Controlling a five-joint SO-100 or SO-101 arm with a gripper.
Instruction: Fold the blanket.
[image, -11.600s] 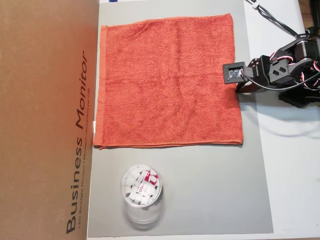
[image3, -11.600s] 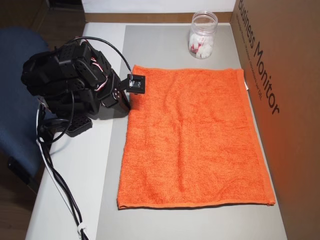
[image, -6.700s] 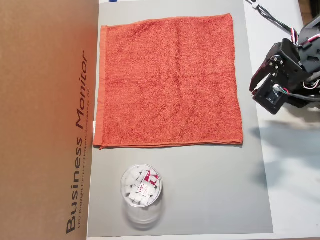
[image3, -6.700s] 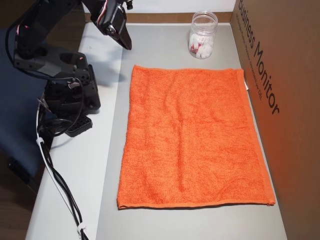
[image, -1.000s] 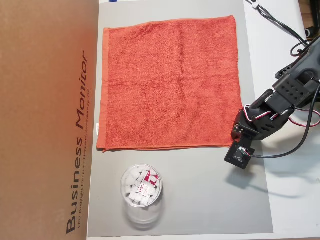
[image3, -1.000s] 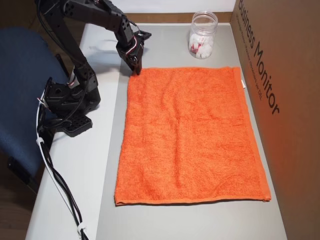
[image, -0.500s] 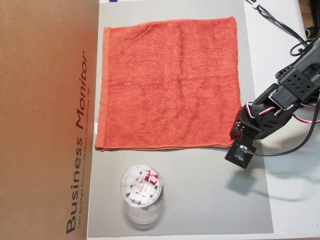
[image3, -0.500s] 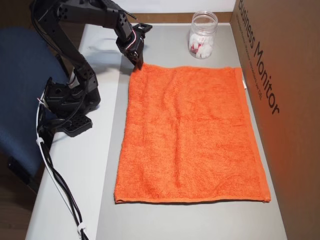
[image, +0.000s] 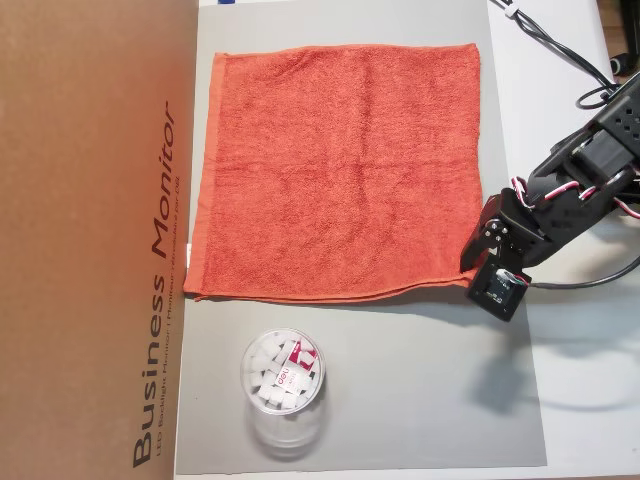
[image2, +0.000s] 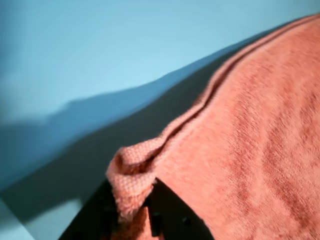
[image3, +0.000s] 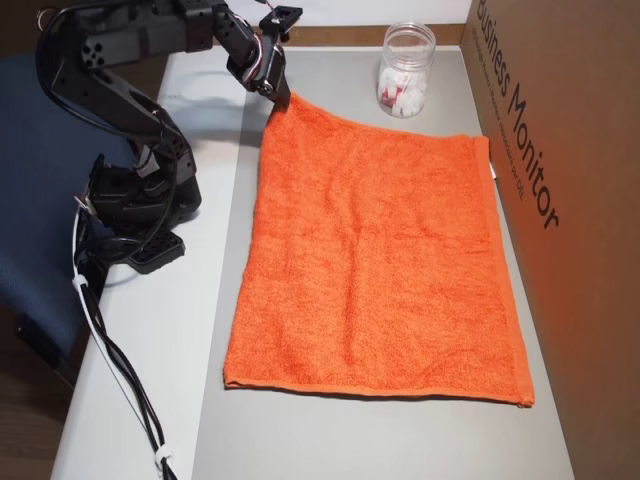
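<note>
Now the fingers (image3: 283, 98) pinch one corner of the blanket (image: 340, 170), raised just off the grey mat at lower right of an overhead view; the rest lies flat; I would carry that corner high and slowly toward the cardboard box (image: 95, 240), so the cloth rolls over without dragging.

Orange-red, roughly square terry-cloth blanket (image: 340, 170) lying folded in half, pile fuzzy, flat hemmed border running along the edges. Lying mostly flat, one corner rising off the surface in an overhead view (image3: 290, 103), adjoining edge pulling taut from it. Corner hem bunching and curling into a small fold in the wrist view (image2: 132, 175). Opposite edge sitting just beside a vertical brown surface. Faint creases showing across the middle.
</note>
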